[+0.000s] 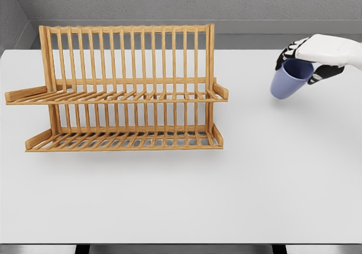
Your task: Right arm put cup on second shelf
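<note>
A blue-lilac cup (289,80) hangs tilted above the white table at the right, its open mouth turned up toward the hand. My right hand (312,59), white with black fingers, comes in from the right edge and is shut on the cup's rim. A wooden two-tier dish rack (124,90) stands at the left and centre, with an upper slatted shelf (119,97) and a lower slatted shelf (121,141). Both shelves hold nothing. The cup is well to the right of the rack, about level with the upper shelf. My left arm does not show.
The white table (226,197) stretches across the view, with its front edge near the bottom. A grey wall runs behind the rack.
</note>
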Robot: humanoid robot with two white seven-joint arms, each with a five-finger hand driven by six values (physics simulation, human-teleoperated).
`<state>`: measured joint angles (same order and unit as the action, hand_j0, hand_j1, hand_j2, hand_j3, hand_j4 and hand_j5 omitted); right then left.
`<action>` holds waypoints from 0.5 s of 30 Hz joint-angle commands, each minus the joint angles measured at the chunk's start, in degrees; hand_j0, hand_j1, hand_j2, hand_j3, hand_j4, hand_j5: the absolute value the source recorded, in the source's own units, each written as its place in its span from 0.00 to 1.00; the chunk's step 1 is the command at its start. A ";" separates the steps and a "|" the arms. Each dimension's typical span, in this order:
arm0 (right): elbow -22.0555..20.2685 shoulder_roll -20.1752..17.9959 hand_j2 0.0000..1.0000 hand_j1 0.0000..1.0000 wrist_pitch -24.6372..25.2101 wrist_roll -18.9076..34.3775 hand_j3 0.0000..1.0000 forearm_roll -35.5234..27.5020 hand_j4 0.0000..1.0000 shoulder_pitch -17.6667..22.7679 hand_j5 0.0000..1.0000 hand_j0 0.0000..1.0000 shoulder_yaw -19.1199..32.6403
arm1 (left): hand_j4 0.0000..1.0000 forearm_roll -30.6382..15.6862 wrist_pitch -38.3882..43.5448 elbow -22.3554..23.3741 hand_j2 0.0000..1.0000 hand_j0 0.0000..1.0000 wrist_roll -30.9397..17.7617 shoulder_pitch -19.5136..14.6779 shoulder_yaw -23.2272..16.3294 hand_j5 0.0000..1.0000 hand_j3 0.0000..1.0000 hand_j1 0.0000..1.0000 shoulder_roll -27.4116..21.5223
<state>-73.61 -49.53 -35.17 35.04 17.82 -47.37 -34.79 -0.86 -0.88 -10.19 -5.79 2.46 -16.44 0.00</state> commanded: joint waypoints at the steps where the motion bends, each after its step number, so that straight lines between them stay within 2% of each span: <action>1: -0.74 0.39 0.65 0.65 0.17 -0.04 0.65 -0.33 0.65 -0.09 0.65 0.65 0.07 | 1.00 -0.02 0.00 0.00 1.00 1.00 -0.01 0.00 0.01 1.00 1.00 1.00 0.00; 15: -3.38 2.50 0.65 0.65 0.17 -0.04 0.65 -0.33 0.65 -2.90 0.65 0.65 0.07 | 1.00 -0.02 0.00 0.00 1.00 1.00 -0.01 0.00 -0.08 1.00 1.00 1.00 0.00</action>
<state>-76.64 -47.44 -35.18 35.02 17.84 -50.27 -34.78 -0.86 -0.88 -10.19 -5.79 2.46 -16.46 0.00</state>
